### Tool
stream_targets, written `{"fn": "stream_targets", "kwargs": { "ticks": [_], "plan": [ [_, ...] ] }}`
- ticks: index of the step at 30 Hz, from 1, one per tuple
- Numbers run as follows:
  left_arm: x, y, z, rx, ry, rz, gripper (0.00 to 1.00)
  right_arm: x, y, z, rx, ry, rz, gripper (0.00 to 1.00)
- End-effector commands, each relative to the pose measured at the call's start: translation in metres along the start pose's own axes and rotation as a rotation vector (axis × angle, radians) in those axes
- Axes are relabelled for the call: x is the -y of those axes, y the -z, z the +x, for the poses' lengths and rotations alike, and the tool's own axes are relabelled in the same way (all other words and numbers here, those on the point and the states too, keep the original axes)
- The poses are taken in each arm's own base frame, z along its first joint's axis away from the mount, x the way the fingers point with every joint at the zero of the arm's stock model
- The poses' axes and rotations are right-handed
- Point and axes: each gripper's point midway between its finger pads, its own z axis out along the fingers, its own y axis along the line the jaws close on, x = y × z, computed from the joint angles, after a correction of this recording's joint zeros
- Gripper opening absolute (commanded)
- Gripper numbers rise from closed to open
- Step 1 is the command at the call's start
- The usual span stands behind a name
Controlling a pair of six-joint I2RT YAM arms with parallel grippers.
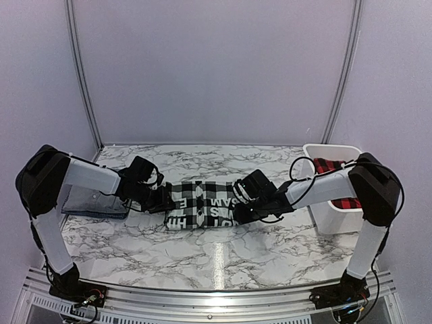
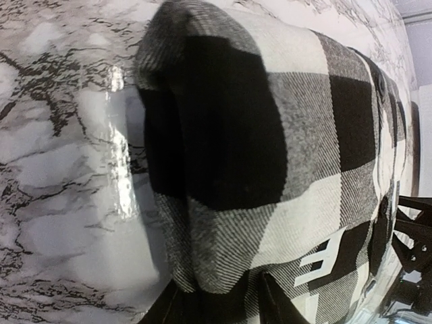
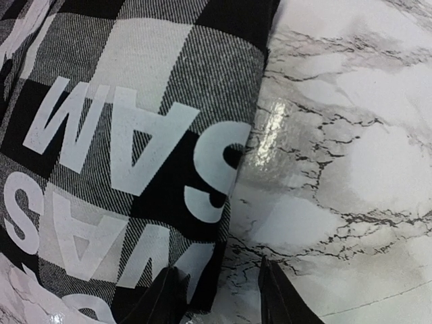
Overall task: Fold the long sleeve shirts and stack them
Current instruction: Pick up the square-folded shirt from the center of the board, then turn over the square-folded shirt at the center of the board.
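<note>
L gripper (image 1: 162, 199), R gripper (image 1: 241, 209) reach inward, low, seemingly touching checked shirt (image 1: 202, 202) ends.

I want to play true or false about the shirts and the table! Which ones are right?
1. The black-and-white checked shirt lies folded in the middle of the marble table. True.
2. The red-and-black checked shirt lies flat on the table. False: it sits inside the white bin on the right.
3. The black-and-white checked shirt has big white letters on it. True.
4. The grey shirt is stacked on the black-and-white one. False: it lies apart, at the table's left edge.
</note>
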Motion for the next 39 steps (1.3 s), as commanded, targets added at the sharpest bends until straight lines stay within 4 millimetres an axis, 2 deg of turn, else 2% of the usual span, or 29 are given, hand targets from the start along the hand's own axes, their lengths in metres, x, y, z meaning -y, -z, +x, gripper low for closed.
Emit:
{"fn": "stream_targets", "kwargs": {
  "ticks": [1, 4, 7, 12, 17, 20, 28, 34, 39],
  "plan": [
    [-0.036, -0.014, 0.038, -0.13, 0.033, -0.178, 0.34, -0.002, 0.011, -0.009, 0.025, -0.017, -0.011, 0.38],
    [-0.026, -0.014, 0.034, -0.135, 0.047, -0.137, 0.15, -0.004, 0.014, -0.016, 0.042, -0.015, -0.017, 0.41],
    [-0.01, -0.002, 0.021, -0.103, 0.041, -0.082, 0.01, -0.008, 0.021, -0.024, 0.066, -0.014, -0.031, 0.44],
    [0.005, 0.029, 0.003, -0.076, 0.01, -0.014, 0.0, -0.013, 0.039, -0.038, 0.119, -0.009, -0.049, 0.49],
    [0.007, 0.069, -0.017, -0.059, -0.064, -0.017, 0.0, -0.016, 0.058, -0.051, 0.172, -0.007, -0.068, 0.53],
    [0.007, 0.081, -0.024, -0.073, -0.107, -0.027, 0.0, -0.019, 0.063, -0.057, 0.198, -0.003, -0.083, 0.55],
    [-0.007, 0.105, -0.046, -0.062, -0.111, -0.051, 0.0, -0.035, 0.054, -0.057, 0.178, 0.001, -0.142, 0.54],
    [-0.003, 0.124, -0.051, -0.107, -0.157, -0.039, 0.0, -0.041, 0.048, -0.057, 0.165, 0.011, -0.148, 0.54],
    [-0.026, 0.141, -0.055, -0.118, -0.166, -0.174, 0.0, -0.057, 0.044, -0.058, 0.152, 0.03, -0.209, 0.54]
  ]
}}
